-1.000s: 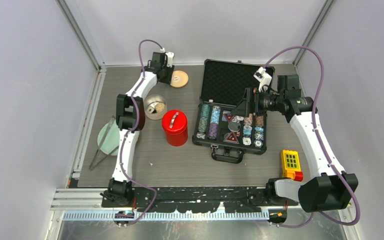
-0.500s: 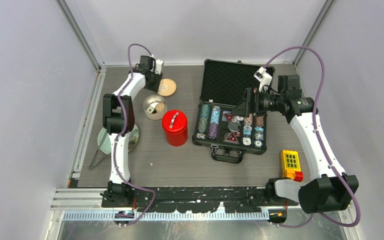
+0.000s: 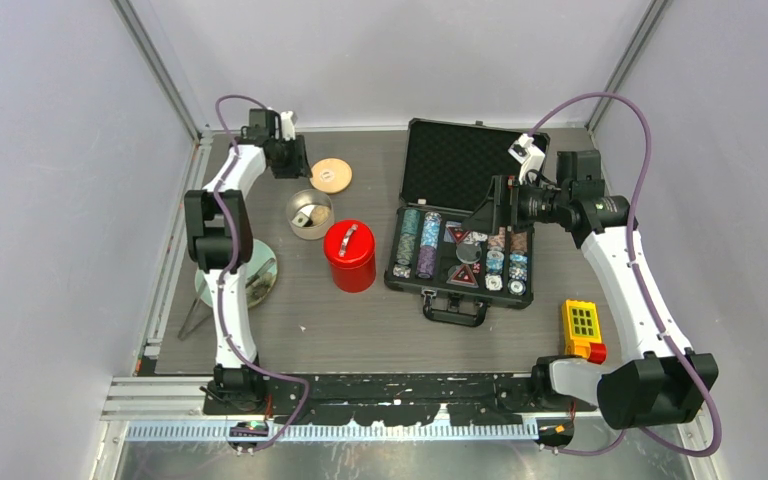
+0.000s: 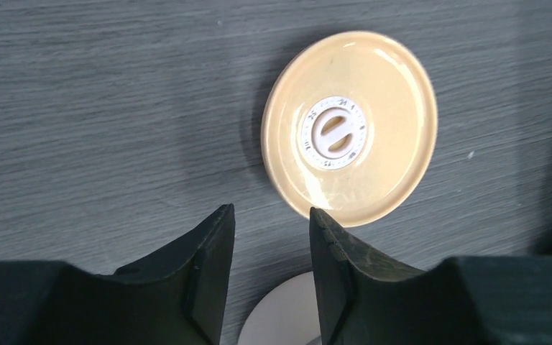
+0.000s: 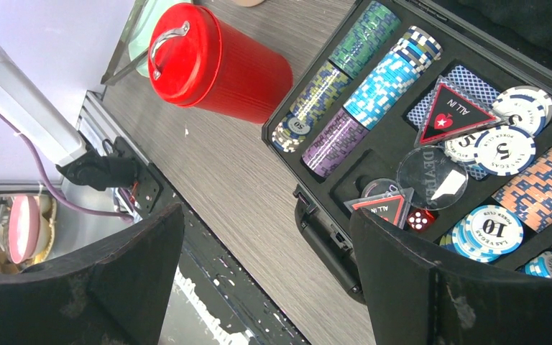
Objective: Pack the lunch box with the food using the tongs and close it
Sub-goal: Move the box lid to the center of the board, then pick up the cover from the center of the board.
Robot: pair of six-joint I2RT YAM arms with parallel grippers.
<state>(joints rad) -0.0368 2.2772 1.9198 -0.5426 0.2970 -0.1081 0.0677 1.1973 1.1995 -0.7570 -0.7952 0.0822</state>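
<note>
Nearest, the tongs [image 3: 194, 316] lie unheld beside the green plate [image 3: 264, 266] at the left edge of the counter [image 3: 360, 320]. Beyond them the lunch box [image 3: 309, 213] stands uncovered with food [image 3: 303, 218] inside; what the plate holds cannot be made out. The lid [image 4: 350, 128] lies flat just past the left gripper [image 4: 269, 215], whose jaws are parted and empty. The right gripper [image 5: 264, 224] hangs wide open over the chip case [image 3: 460, 165]. Judgement: packing appears largely done, closing not yet done. The counter is dark grey woodgrain and the walls are plain and pale.

Overhead view covers the whole table [image 3: 360, 320]; wrist views look closely at the lid [image 4: 350, 128] and chip case [image 3: 465, 160]
</note>
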